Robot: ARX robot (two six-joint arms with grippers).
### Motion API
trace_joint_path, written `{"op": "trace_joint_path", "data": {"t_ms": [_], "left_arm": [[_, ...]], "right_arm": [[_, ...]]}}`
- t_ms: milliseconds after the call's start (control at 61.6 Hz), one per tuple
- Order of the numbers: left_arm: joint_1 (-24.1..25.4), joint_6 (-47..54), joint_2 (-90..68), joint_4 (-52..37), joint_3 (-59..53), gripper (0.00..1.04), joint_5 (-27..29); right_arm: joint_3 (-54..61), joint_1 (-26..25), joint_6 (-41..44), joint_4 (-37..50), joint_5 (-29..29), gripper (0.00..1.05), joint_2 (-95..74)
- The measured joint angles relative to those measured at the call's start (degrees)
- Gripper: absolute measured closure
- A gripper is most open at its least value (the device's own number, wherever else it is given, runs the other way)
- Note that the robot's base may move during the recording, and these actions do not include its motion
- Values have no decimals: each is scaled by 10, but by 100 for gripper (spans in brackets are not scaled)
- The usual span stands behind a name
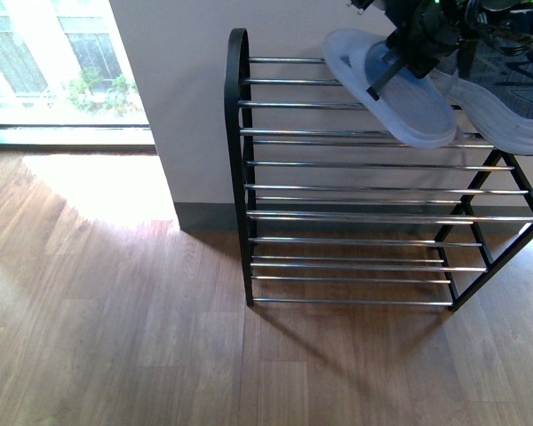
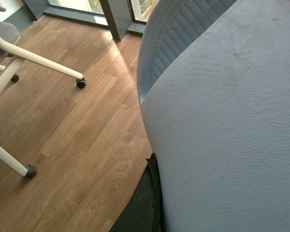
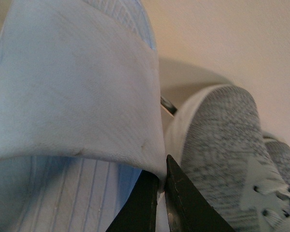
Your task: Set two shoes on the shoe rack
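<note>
The two shoes are up at the top tier of the shoe rack [image 1: 238, 133], at its right end. The nearer shoe [image 1: 400, 98] is held tilted, its pale, ribbed footbed facing up above the upper bars. The second shoe [image 1: 515, 106] sits just beside it to the right, showing grey knit above a thick white sole. Dark arm hardware [image 1: 426, 31] covers part of both shoes.

The rack is a black frame with thin shiny bars, standing against a cream wall [image 1: 178, 89] on a wood-plank floor [image 1: 115, 337]. A bright window [image 1: 53, 62] is off to the left.

The right wrist view shows what the front cannot. The right claw [image 3: 163, 166] is pinched narrow on the edge of the nearer shoe's strap, with the other shoe's speckled knit toe [image 3: 217, 145] close behind.

The left wrist view shows a pebbled strap [image 2: 222, 135] filling the right half of the frame and one dark finger [image 2: 152, 198] against it. The left claw is shut. Beyond are a white chair's castor legs [image 2: 38, 63].
</note>
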State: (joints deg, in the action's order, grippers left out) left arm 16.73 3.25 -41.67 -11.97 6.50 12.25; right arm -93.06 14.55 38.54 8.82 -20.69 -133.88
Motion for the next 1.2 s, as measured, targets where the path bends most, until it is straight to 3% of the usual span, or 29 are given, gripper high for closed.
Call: {"op": "trace_joint_path", "data": {"t_ms": [162, 487, 844, 1120, 1201], "left_arm": [[0, 0, 0, 0, 0, 103, 0], [0, 0, 0, 0, 0, 103, 0], [0, 0, 0, 0, 0, 103, 0], [0, 0, 0, 0, 0, 103, 0], [0, 0, 0, 0, 0, 103, 0]], "right_arm": [[-16, -31, 3, -8, -19, 103, -5], [-16, -24, -16, -14, -9, 103, -5], [2, -17, -55, -22, 17, 52, 18], [105, -12, -120, -67, 72, 11, 177], [108, -13, -132, -67, 73, 9, 208]]}}
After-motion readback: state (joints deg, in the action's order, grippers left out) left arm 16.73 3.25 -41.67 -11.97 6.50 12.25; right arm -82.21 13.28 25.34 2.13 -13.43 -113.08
